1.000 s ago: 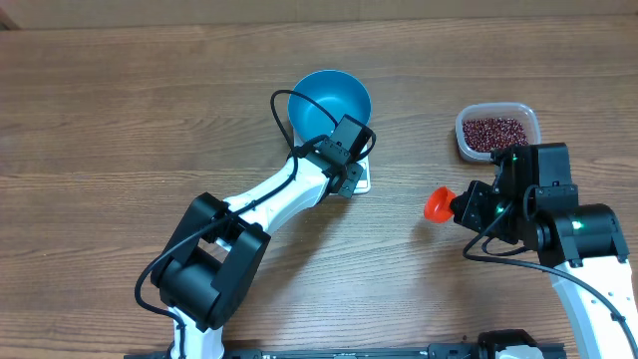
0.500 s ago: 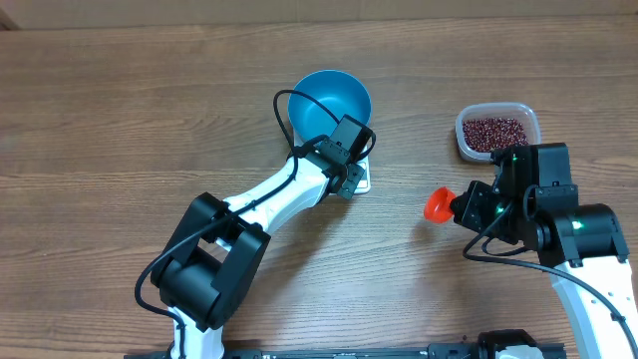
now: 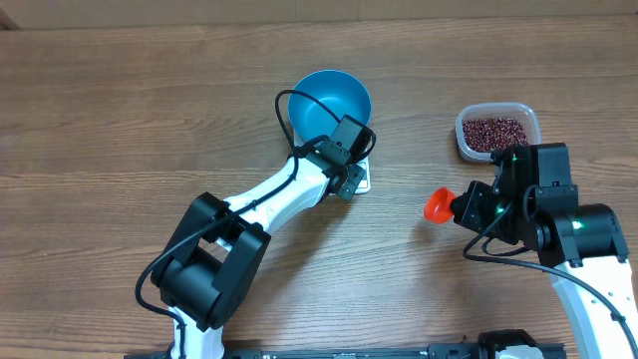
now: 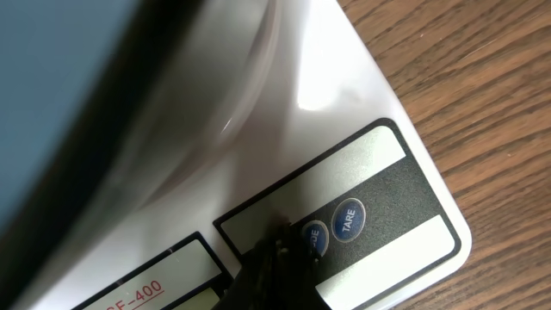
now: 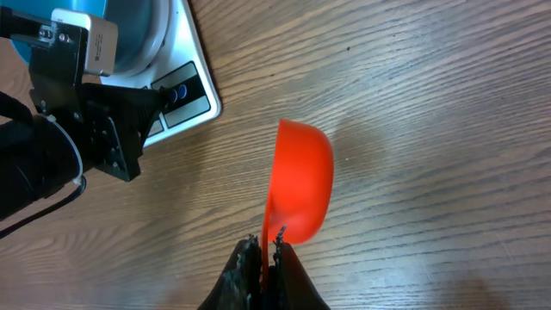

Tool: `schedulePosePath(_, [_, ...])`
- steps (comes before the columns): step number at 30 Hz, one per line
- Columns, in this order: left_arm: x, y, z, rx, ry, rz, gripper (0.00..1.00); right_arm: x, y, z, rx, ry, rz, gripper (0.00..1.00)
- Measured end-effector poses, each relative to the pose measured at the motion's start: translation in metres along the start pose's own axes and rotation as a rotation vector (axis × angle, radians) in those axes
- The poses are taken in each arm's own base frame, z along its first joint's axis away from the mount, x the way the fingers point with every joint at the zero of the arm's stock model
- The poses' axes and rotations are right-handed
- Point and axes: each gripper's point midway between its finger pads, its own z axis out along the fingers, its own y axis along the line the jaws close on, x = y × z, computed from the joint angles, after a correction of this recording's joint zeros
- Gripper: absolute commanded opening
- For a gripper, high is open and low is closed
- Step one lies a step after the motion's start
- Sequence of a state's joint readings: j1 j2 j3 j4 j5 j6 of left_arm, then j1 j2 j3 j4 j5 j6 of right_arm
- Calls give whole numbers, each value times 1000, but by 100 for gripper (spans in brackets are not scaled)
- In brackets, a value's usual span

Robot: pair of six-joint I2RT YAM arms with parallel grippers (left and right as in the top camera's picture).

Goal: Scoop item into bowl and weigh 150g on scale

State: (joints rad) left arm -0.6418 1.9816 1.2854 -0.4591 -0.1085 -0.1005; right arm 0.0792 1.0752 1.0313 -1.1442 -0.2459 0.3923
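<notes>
As our left claw [image 4: 280,248] is clenched on nothing, we see its tip over a round blue button on the scale [image 4: 344,103], just beside the TARE button [image 4: 348,219]. The blue bowl [image 3: 329,100] sits on the scale just beyond that claw. Our right claw [image 5: 263,248] grips the handle of an orange scoop [image 5: 303,185], whose cup is ahead of the fingers. The beans [image 3: 493,132] lie in a clear tub [image 3: 533,118] near that claw, off to its side.

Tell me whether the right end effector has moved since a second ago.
No. In the overhead view the right end effector, shut on the orange scoop, sits just as far below-left of the clear tub as before.
</notes>
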Motion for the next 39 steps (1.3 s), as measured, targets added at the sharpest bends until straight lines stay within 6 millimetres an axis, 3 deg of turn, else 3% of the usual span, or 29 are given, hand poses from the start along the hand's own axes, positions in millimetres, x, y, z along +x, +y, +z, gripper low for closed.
schedulePosePath(15, [4, 0, -1, 3, 23, 2, 4, 1, 0, 0, 1, 3, 1, 4])
schedulePosePath(21, [7, -4, -14, 31, 32, 3, 4, 1, 0, 0, 1, 4, 1, 4])
schedulePosePath(25, [-8, -7, -51, 73, -39, 0, 4, 1, 0, 0, 1, 4, 1, 4])
schedulePosePath(32, [-22, -2, -140, 125, -168, 14, 4, 1, 0, 0, 1, 3, 2, 4])
schedulePosePath(35, [-18, 18, -173, 142, -206, 24, 4, 1, 0, 0, 1, 2, 0, 4])
schedulePosePath(39, [-6, 45, -197, 162, -216, 61, 4, 0, 0, 0, 0, -1, 0, 4])
